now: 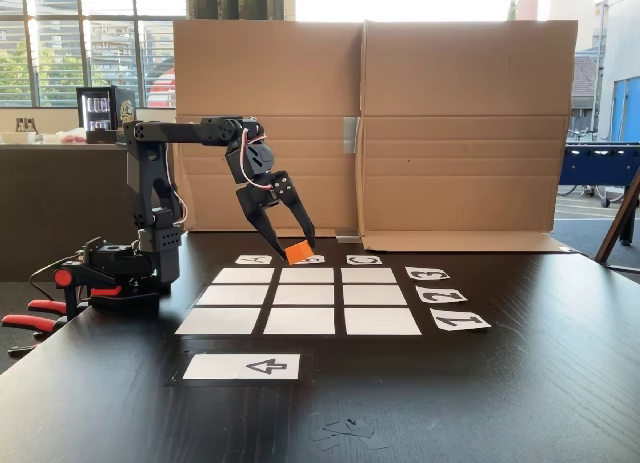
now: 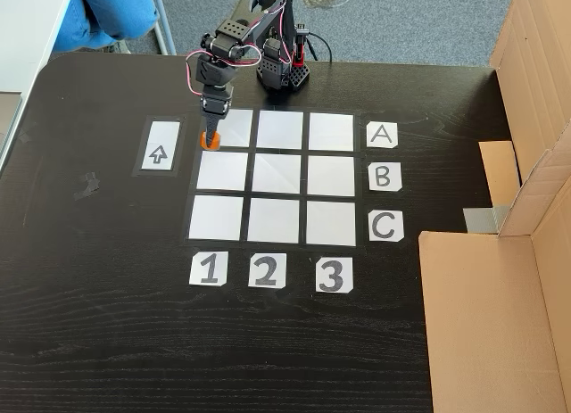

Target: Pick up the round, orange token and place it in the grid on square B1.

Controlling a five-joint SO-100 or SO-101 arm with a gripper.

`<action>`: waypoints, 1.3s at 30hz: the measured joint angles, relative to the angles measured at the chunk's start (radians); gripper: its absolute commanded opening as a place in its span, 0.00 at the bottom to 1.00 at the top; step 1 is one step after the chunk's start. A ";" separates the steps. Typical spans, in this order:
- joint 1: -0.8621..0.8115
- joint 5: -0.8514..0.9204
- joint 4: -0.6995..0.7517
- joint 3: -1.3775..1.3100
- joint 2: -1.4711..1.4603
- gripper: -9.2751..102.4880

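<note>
Token [image 1: 299, 252] pinched in gripper [image 1: 297, 251], held above grid [image 2: 277, 177] nr row A's left edge.

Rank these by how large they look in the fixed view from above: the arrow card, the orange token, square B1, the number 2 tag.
1. Square B1
2. Arrow card
3. Number 2 tag, though nearer the camera, so its lead is unsure
4. Orange token, partly covered by the claw
</note>
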State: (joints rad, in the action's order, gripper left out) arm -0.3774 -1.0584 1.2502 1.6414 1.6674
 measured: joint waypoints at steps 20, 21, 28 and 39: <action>0.008 -0.011 -0.048 0.104 -0.106 0.08; 0.008 -0.011 -0.054 0.104 -0.121 0.08; -0.015 -0.020 -0.089 0.081 -0.230 0.08; -0.029 -0.020 -0.110 0.031 -0.304 0.13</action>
State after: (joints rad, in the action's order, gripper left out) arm -0.4065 -1.0784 1.1397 1.6720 1.3637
